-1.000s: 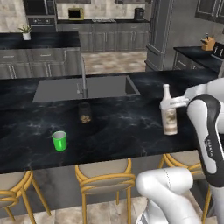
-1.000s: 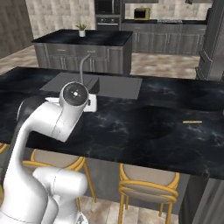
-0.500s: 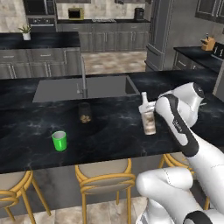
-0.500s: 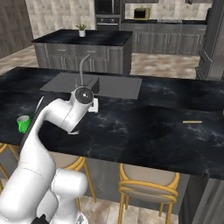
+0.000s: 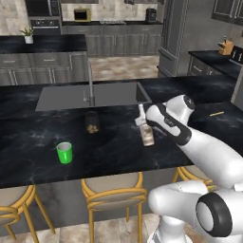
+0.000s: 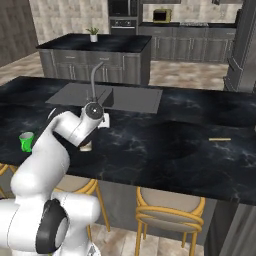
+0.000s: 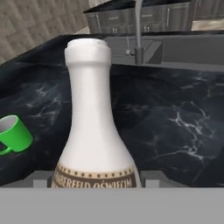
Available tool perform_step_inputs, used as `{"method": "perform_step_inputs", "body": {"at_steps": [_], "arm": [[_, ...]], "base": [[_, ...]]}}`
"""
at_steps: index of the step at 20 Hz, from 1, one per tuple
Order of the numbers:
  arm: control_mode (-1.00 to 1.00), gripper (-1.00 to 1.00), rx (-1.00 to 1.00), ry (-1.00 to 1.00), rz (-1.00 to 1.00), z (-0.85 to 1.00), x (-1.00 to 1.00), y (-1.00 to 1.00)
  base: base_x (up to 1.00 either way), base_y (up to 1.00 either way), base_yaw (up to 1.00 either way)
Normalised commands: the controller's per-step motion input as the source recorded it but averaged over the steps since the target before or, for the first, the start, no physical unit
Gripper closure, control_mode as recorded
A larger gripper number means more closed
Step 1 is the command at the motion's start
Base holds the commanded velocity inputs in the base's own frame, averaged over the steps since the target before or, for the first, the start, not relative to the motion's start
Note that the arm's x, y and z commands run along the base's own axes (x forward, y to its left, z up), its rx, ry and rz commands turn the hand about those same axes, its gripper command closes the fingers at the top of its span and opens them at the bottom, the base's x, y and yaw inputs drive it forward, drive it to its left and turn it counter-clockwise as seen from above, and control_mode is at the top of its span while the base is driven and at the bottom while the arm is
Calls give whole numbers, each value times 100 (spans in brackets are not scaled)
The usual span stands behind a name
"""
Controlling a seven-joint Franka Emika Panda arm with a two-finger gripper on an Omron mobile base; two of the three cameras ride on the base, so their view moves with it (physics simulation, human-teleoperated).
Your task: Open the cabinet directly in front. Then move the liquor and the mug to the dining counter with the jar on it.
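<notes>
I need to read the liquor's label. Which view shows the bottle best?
The hand view: the liquor sits close up, label band partly visible. The left base view shows it small beside the arm; in the right base view the arm mostly hides it.

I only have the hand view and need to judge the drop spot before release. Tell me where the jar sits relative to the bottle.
Observer: The jar stands on the counter in front of the sink, between the green mug and the bottle, apart from both.
Operator: Report whether the bottle's base is down.
Observer: In the left base view its base looks level with the counter top, and the end effector is closed around its upper part. I cannot tell whether it touches.
Operator: Name anything else on the counter.
Observer: A thin yellow stick lies flat, well away from the bottle.
</notes>
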Motion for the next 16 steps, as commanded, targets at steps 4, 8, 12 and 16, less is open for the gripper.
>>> {"method": "perform_step_inputs", "body": {"at_steps": [4,8,12,16], "arm": [[-100,100,0,-26,0,-36,50,20],[-100,100,1,-25,0,-40,47,21],[-100,100,5,-5,0,-16,14,2],[-100,100,13,-1,0,-15,9,0]], "base": [[0,0,0],[0,0,0],[0,0,0],[0,0,0]]}}
